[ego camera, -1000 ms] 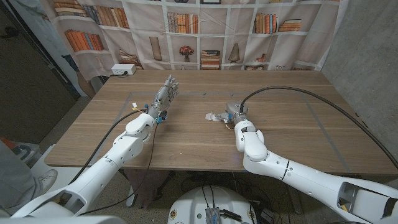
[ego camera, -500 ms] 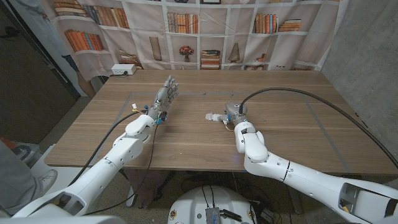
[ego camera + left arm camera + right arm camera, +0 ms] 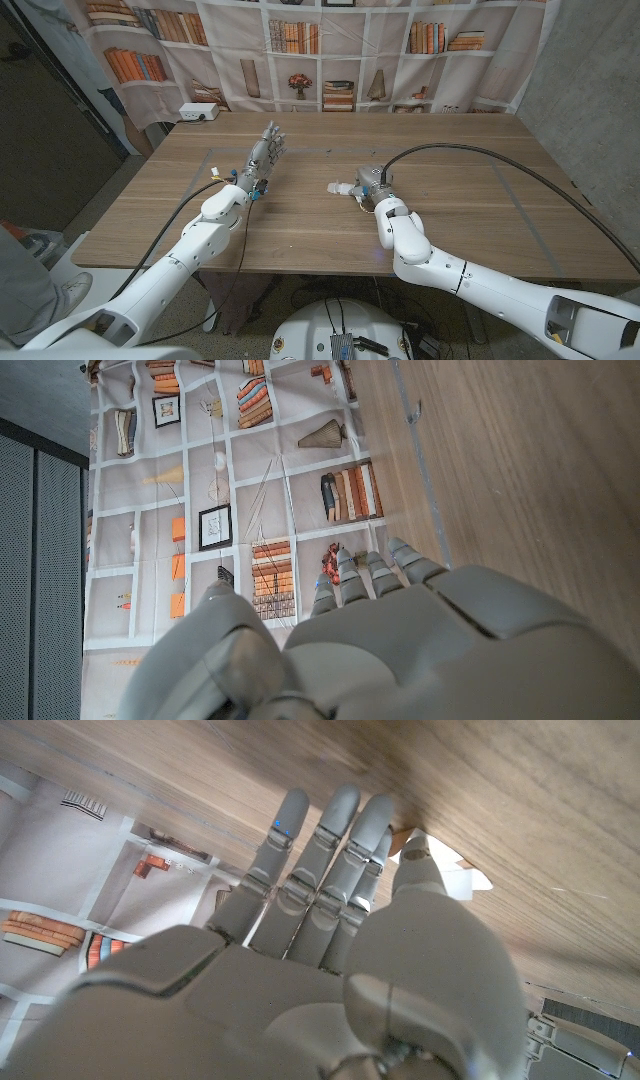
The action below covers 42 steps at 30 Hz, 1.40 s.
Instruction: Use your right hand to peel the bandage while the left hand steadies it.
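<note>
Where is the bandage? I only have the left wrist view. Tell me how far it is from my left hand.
Observer: In the head view the bandage lies near the middle of the table, well apart from your left hand, which holds nothing.
Operator: Report what the right hand is doing.
Observer: The right hand is at the bandage. In the right wrist view its thumb and fingertips meet on it.
</note>
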{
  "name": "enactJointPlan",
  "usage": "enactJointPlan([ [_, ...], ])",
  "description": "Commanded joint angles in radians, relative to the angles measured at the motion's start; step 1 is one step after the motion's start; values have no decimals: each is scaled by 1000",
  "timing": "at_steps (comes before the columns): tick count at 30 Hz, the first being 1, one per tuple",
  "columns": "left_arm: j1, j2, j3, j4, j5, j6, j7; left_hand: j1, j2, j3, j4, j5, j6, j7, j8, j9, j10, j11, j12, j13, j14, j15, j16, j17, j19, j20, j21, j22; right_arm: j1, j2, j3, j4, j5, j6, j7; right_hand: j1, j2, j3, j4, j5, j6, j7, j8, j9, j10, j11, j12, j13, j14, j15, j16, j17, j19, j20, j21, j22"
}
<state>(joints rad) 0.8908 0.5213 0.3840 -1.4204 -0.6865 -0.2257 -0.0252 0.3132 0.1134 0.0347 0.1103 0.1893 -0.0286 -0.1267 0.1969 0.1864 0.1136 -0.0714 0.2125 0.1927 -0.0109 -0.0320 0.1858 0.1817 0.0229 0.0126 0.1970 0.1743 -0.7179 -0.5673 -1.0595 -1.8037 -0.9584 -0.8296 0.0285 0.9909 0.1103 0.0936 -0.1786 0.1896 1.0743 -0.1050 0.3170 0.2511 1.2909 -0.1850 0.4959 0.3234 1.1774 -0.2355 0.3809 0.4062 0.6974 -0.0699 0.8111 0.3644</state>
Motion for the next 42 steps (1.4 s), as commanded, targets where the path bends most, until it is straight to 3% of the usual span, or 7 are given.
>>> enactJointPlan([
  [1, -9, -5, 1, 17, -3, -4, -11, -4, 1, -4, 4, 10, 5, 0, 0, 2, 9, 5, 2, 3, -4, -19, 2, 3, -8, 2, 1, 5, -7, 14, 16, 17, -8, 20, 5, -4, -1, 6, 16, 5, 7, 7, 5, 1, 9, 3, 6, 12, 4, 2, -7, 5, -4, -57, 16, 5],
  [10, -8, -8, -1, 23, -8, -3, -11, -4, 1, -5, 4, 10, 5, 0, 0, 2, 9, 5, 2, 3, -2, -18, 2, 3, -8, 0, 2, 5, -6, 20, 22, 30, 5, 29, 14, -16, -3, 4, 26, 4, 0, 10, -1, -4, 2, 9, 5, 19, 1, 0, -14, 5, -9, -55, 26, 7],
  [13, -9, -7, 1, 25, -6, -2, -15, -4, 1, -5, 4, 10, 5, 0, 0, 2, 9, 5, 2, 3, -2, -18, 2, 3, -8, 1, 2, 5, -5, 18, 25, 30, 12, 33, 20, 7, 1, 16, 17, 10, -23, 9, -13, -9, -12, 9, 1, 26, -2, -1, -19, 9, -19, -54, 36, 10],
  [22, -7, -11, 1, 26, -8, -7, -14, -4, 2, -5, 4, 11, 6, 0, 1, 2, 11, 3, 3, 3, -1, -18, 3, 3, -8, 1, 2, 5, -3, 16, 27, 32, 23, 45, 20, 20, 3, 24, 15, 16, -34, 14, -20, -12, -16, 11, -5, 24, -9, -1, -27, 10, -26, -54, 47, 12],
  [32, -6, -12, 5, 23, -8, -5, -18, -4, 2, -6, 5, 11, 7, 0, 1, 2, 10, 3, 2, 3, -1, -18, 2, 3, -8, 0, 2, 5, -21, 9, 50, 21, 59, 66, -11, 129, 12, 79, -7, 61, -34, 9, -22, -13, -12, 2, -5, 37, -6, -5, -38, 20, -43, -58, 89, 22],
  [42, -7, -15, 11, 19, -3, -3, -17, -5, 2, -6, 5, 11, 10, 1, 2, 2, 14, 3, 3, 3, 0, -16, 3, 3, -8, 1, 2, 5, -56, -6, 87, 0, 109, 97, -80, 158, 5, 92, -2, 82, -23, 10, -10, 0, 11, 0, 6, 49, 10, -5, -36, 29, -50, -63, 113, 27],
])
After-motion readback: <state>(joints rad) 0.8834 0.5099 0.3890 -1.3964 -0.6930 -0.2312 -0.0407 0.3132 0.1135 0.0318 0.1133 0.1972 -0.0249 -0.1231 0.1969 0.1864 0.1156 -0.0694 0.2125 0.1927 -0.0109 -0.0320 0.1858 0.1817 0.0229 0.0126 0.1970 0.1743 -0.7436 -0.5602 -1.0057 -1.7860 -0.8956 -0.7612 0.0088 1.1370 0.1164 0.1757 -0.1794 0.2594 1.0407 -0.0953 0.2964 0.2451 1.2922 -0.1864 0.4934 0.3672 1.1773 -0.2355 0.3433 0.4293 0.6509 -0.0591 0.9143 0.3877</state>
